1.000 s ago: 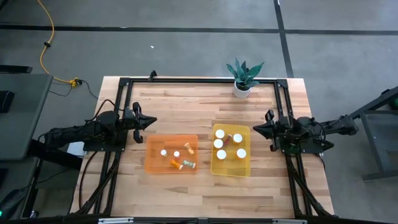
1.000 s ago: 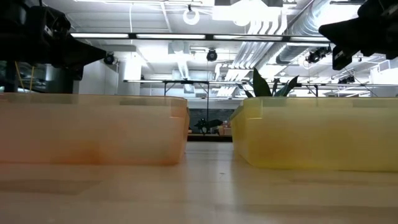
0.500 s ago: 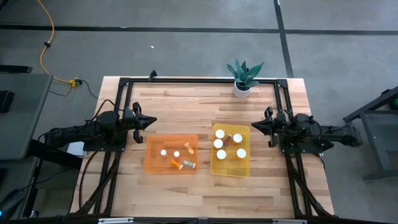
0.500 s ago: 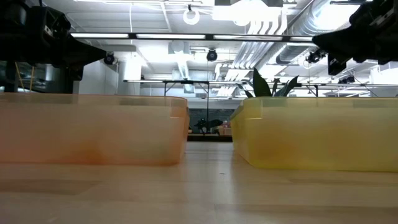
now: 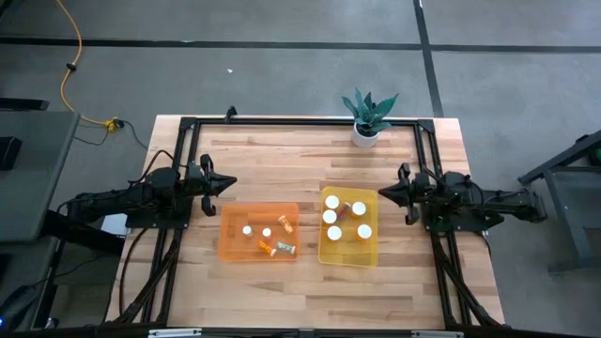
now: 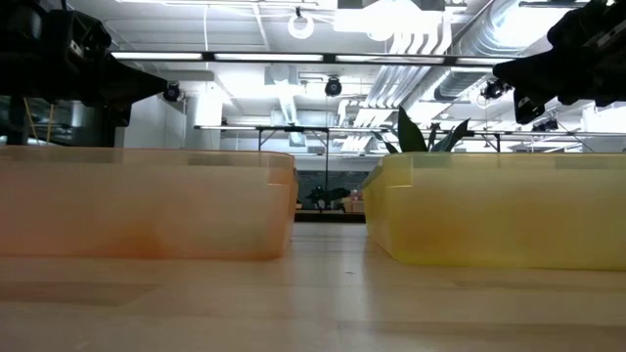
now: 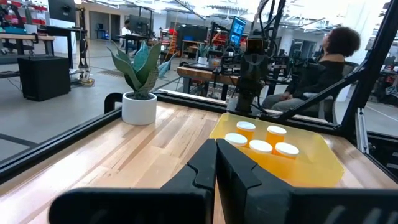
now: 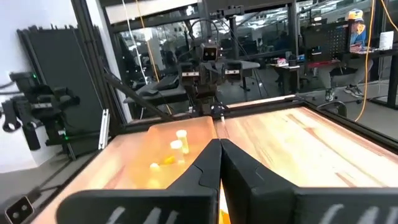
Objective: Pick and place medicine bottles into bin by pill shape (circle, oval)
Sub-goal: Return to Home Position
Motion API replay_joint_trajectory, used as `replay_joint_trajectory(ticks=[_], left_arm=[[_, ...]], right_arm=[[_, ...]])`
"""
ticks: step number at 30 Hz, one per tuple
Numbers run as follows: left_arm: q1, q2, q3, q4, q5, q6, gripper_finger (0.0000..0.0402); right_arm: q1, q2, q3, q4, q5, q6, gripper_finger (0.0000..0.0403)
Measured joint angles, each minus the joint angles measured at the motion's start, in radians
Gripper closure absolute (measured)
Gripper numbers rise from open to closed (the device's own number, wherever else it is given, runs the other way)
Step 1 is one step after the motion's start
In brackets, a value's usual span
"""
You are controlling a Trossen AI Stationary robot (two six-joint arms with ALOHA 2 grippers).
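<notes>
The left hand [image 5: 228,183] and right hand [image 5: 384,192] hang clenched at opposite sides of the desk [image 5: 282,160], with medicine bottles [image 5: 331,216] inside the orange bin [image 5: 233,250] and yellow bin [image 5: 347,253].

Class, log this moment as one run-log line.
left arm: beside orange bin, jaws shut | right arm: beside yellow bin, jaws shut | medicine bottles: inside both bins

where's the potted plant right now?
High view: the white pot with the green plant stands on the table at its edge toward the picture's top, right of centre. Its nearest neighbour is the yellow bin below it in the picture, not touching.
</notes>
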Motion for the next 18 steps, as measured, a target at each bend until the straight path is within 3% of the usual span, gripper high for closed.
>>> replay_joint_trajectory(ticks=[10, 18], left_arm=[[0.0, 0.0, 0.0, 0.0, 0.0, 0.0, 0.0401], [0.0, 0.0, 0.0, 0.0, 0.0, 0.0, 0.0401]], right_arm=[[0.0, 0.022, 0.0, -0.075, 0.056, -0.08, 0.0403], [0.001, 0.029, 0.0, -0.077, 0.056, 0.178, 0.0403]])
